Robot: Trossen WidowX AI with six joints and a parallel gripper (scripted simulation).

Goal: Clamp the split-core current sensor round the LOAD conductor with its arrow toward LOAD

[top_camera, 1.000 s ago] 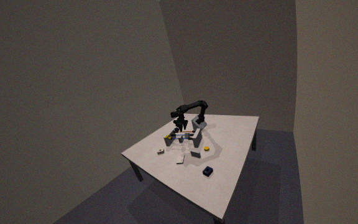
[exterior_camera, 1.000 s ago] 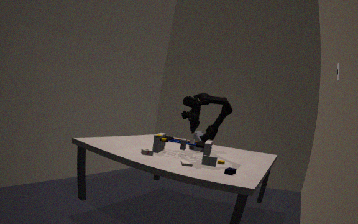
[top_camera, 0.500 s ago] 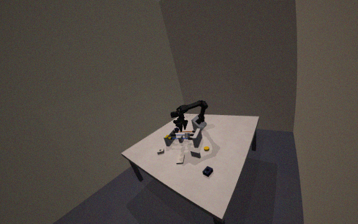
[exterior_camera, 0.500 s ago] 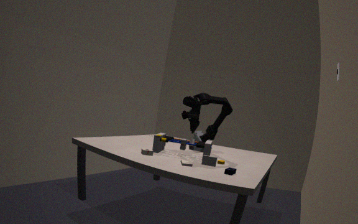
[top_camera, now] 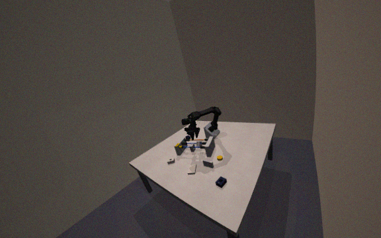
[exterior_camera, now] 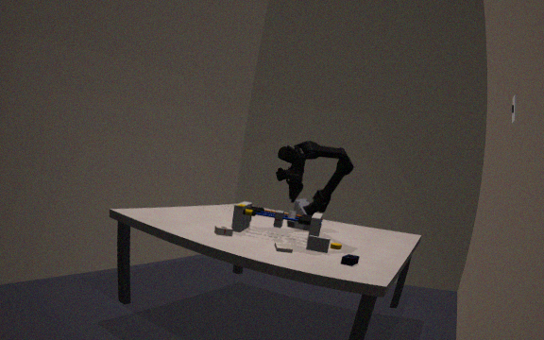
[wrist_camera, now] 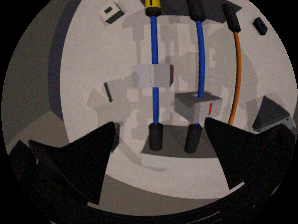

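My gripper [top_camera: 194, 137] [exterior_camera: 293, 200] [wrist_camera: 161, 124] is open and empty, pointing down above the conductors. Two blue conductors and an orange conductor [wrist_camera: 238, 70] run between two grey end blocks [top_camera: 210, 149] [exterior_camera: 241, 219]. The left blue conductor [wrist_camera: 154, 42] has a yellow sleeve [wrist_camera: 152, 6] at its far end. A light grey block [wrist_camera: 162, 75] [exterior_camera: 279, 218] sits around it, with a dark red mark on its right side. A grey housing [wrist_camera: 200, 113] with a red arrow sits at the middle blue conductor [wrist_camera: 201, 60]. Lettering and latches are too small to make out.
On the table [top_camera: 243, 142] [exterior_camera: 168, 222] are a small white block [top_camera: 170, 161] [exterior_camera: 224, 231] [wrist_camera: 111, 12], a thin pale plate [top_camera: 192, 170] [exterior_camera: 283, 247], a grey block [top_camera: 208, 164] [exterior_camera: 318, 244], a yellow disc [top_camera: 219, 158] [exterior_camera: 335, 246] and a dark blue block [top_camera: 221, 182] [exterior_camera: 349, 260].
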